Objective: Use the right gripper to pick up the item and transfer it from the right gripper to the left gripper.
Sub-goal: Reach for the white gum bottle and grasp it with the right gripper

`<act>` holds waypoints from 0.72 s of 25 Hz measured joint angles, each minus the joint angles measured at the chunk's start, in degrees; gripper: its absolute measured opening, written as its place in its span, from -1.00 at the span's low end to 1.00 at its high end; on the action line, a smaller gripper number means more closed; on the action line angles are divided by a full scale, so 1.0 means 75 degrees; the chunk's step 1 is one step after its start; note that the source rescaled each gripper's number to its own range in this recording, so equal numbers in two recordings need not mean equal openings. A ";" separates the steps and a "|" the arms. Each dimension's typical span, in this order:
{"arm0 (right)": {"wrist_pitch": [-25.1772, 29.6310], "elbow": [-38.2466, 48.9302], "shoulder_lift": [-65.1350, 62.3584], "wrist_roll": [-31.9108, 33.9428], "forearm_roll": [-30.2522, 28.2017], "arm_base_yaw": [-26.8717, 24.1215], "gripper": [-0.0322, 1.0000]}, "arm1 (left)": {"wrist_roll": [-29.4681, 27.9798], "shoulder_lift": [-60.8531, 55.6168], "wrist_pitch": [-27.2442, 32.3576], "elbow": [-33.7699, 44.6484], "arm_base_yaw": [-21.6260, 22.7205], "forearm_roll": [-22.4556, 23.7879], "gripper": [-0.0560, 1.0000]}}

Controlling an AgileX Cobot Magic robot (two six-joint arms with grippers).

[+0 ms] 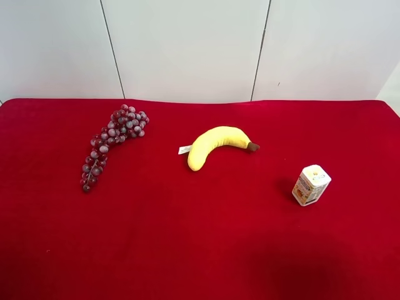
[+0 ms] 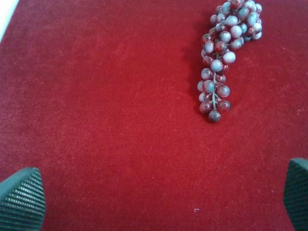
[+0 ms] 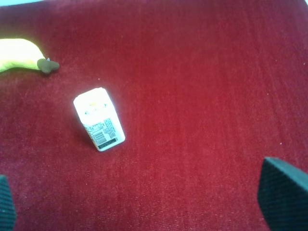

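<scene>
The small white juice carton with orange fruit pictures stands on the red cloth at the exterior high view's right. It also shows in the right wrist view, barcode side showing. My right gripper is open and empty, well apart from the carton, with only its fingertips in view. My left gripper is open and empty, with both of its fingertips visible, and hangs over the cloth short of the grape bunch. Neither arm shows in the exterior high view.
A yellow plush banana lies mid-table; its tip shows in the right wrist view. A purple grape bunch lies at the exterior high view's left. A white panelled wall stands behind the red table.
</scene>
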 joint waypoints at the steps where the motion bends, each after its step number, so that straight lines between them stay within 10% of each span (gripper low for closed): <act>1: 0.0000 0.0000 0.0000 0.0000 0.0000 0.0000 1.00 | 0.0000 0.0000 0.0000 0.0000 0.0000 0.0000 1.00; 18: 0.0000 0.0000 0.0000 0.0000 0.0000 0.0000 1.00 | 0.0000 0.0000 0.0000 0.0000 0.0000 0.0000 1.00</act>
